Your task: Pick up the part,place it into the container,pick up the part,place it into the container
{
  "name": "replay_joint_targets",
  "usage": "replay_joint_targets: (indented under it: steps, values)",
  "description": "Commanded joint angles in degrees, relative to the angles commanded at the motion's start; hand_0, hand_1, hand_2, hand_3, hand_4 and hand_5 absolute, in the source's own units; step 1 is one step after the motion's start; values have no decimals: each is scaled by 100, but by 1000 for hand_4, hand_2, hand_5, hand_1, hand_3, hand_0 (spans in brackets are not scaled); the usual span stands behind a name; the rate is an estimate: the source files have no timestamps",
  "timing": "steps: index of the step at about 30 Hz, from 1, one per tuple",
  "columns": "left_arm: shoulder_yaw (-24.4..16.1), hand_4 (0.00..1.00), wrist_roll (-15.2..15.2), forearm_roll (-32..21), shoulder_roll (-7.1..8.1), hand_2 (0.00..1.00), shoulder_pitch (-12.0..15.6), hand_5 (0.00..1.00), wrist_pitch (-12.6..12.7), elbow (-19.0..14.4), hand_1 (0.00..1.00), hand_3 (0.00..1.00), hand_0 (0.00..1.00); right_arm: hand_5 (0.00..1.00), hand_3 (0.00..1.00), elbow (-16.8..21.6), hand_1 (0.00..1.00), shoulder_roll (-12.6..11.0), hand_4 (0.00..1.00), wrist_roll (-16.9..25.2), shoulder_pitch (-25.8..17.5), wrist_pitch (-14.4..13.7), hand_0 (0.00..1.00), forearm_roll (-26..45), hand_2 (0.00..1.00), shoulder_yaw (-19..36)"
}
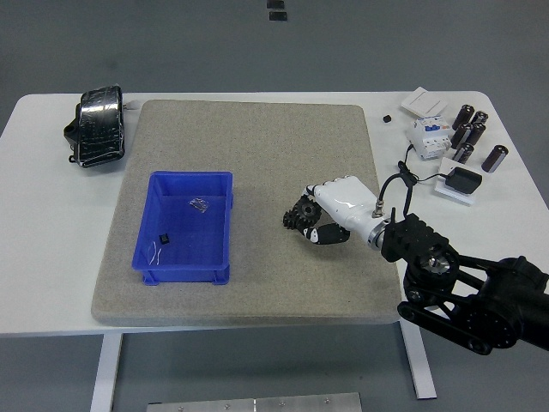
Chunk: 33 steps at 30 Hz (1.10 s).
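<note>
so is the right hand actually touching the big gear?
Touching. The head view shows the right hand with fingers wrapped over the large black gear, no gap between them, right of the blue container.
</note>
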Motion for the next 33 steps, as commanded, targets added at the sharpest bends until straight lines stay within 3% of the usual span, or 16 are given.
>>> replay_joint_targets:
  steps: [7,9,14,15,20,21,26,27,32,33]
  values:
    - [-41,729,23,58,3,661,1,253,-5,-4,679,622,691,445,599,450,434,515,654,-86,429,-61,305,-47,485,-186]
    - [-33,729,22,53,2,660,-1,252,-5,-6,678,622,691,454,634,458,469,682,656,-104,544,-69,326,-55,539,-300]
    - [-44,729,33,74,14,660,2,252,-3,-8,678,622,691,454,634,280,469,1139,656,-146,787,-120,326,-83,539,-650]
    - [-47,728,34,79,15,660,5,253,-3,-8,679,622,691,468,660,217,634,1226,673,-148,818,-135,501,-84,650,-713]
    - [-44,728,35,83,11,660,3,253,-6,-10,679,622,691,468,660,-94,634,1555,673,-179,915,-202,501,-117,650,-958]
    - [-45,728,35,85,10,660,0,251,-6,-11,679,622,691,459,683,-155,765,1603,684,-195,929,-211,723,-125,754,-990]
    - [-61,728,43,107,14,660,-4,251,-6,-13,679,622,691,459,683,-358,765,1737,684,-267,980,-79,723,-154,754,-1059]
    - [-65,728,45,111,14,660,-5,251,-6,-14,679,622,691,493,819,-378,912,1749,738,-273,984,-48,883,-157,902,-1062]
    - [-70,728,47,119,15,660,-10,251,-6,-15,679,622,691,493,819,-425,912,1788,738,-285,983,90,883,-127,902,-1046]
    - [-70,728,47,121,14,660,-12,252,-6,-15,679,621,691,551,897,-423,946,1789,836,-279,977,94,920,-95,943,-1034]
